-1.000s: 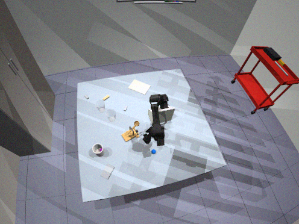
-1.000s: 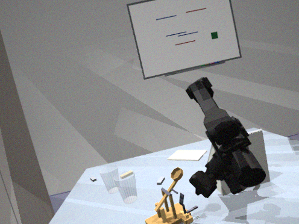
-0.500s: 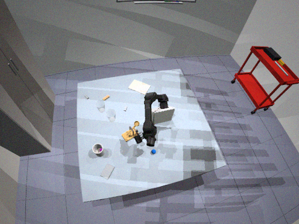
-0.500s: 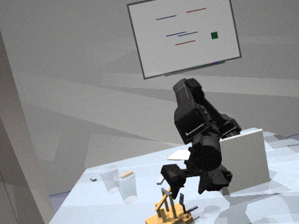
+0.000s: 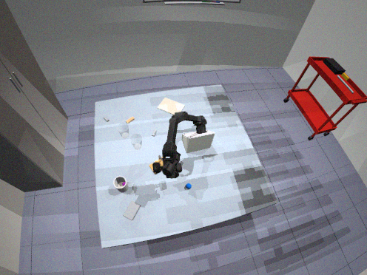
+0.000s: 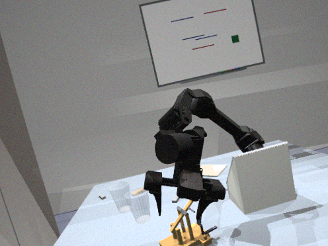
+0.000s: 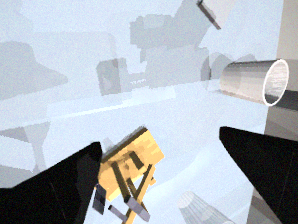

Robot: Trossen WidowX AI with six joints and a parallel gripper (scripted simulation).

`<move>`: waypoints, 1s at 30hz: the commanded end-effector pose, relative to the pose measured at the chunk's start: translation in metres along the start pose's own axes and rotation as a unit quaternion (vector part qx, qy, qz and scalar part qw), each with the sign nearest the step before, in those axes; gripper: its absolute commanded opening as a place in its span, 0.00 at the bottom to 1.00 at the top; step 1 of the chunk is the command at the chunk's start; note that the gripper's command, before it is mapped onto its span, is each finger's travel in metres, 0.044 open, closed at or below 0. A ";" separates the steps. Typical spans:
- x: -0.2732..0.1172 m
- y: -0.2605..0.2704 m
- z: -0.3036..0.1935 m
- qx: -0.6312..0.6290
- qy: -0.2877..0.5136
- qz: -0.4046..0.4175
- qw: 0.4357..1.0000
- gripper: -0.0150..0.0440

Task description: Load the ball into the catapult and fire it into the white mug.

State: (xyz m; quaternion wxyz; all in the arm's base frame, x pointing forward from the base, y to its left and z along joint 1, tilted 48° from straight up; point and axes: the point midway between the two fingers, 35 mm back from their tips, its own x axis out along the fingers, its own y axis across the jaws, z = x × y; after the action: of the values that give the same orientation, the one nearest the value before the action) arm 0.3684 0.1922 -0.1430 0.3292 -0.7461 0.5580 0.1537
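Note:
The purple ball (image 5: 123, 183) lies inside the white mug (image 5: 120, 189) (image 7: 245, 81), which stands upright at the table's left front; the wrist view does not show the ball. The yellow catapult (image 5: 152, 168) (image 6: 185, 237) (image 7: 150, 145) stands on the table to the right of the mug. Its throwing arm slants upward, and its cup end is hidden behind the gripper in the exterior view. My gripper (image 5: 168, 171) (image 6: 180, 219) (image 7: 161, 139) is wide open and empty, above the catapult, with its fingers pointing down on either side of it.
A blue ball (image 5: 189, 185) lies right of the catapult. Two clear cups (image 5: 123, 130) (image 5: 136, 141) stand behind it. A tented grey stand (image 5: 199, 143) (image 6: 264, 182) is beside the arm. A grey flat block (image 5: 132, 210) lies near the mug, a cream pad (image 5: 171, 106) at the back.

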 end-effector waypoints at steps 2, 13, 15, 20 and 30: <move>-0.001 -0.031 0.002 0.079 -0.036 0.002 0.996 1.00; -0.003 -0.102 -0.005 0.243 -0.109 -0.003 0.964 1.00; -0.004 -0.116 -0.008 0.273 -0.122 -0.005 0.954 1.00; -0.006 -0.152 -0.019 0.346 -0.155 -0.012 0.925 1.00; -0.015 -0.217 -0.053 0.467 -0.211 -0.028 0.858 1.00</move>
State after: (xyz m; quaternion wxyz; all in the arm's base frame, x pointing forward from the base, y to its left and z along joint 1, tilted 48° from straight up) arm 0.5418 0.2058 -0.0429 0.7222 -0.5002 0.4767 0.0317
